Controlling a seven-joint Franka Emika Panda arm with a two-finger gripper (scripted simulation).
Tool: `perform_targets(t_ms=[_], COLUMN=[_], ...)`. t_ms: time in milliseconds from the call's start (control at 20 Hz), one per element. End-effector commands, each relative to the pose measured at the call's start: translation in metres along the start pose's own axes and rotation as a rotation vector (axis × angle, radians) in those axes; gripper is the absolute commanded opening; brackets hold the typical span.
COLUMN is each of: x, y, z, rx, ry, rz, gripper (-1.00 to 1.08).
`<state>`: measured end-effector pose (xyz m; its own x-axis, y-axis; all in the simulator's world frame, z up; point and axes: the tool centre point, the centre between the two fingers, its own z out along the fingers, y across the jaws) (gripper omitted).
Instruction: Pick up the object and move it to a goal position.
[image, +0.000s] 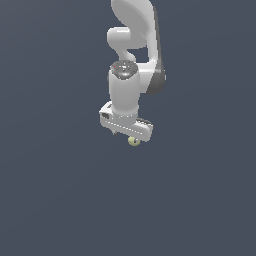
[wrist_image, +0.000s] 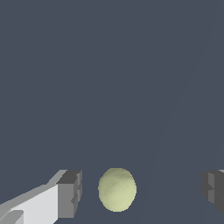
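The ball (wrist_image: 117, 190) sits between the end effector (wrist_image: 141, 191) fingers (wrist_image: 70, 193), touching neither, nearer one.

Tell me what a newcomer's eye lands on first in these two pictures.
In the exterior view, the white arm stands out against the plain dark grey, with the tiny yellow-green ball just under its gripper. In the wrist view, the ball sits between the two dark fingertips, with a gap on each side, so the jaws are open.
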<state>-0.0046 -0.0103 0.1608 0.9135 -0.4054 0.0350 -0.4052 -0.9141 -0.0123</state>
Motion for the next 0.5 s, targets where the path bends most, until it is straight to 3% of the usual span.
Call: perform_targets(t_ms=[0, 450], x=[-0.005, -0.022], y=[-0.002, -0.007], z=[0.005, 0.021], rx=[0.000, -0.001], ry=[-0.003, -0.013], rz=[0.065, 0.294], gripper=[1.00, 1.00])
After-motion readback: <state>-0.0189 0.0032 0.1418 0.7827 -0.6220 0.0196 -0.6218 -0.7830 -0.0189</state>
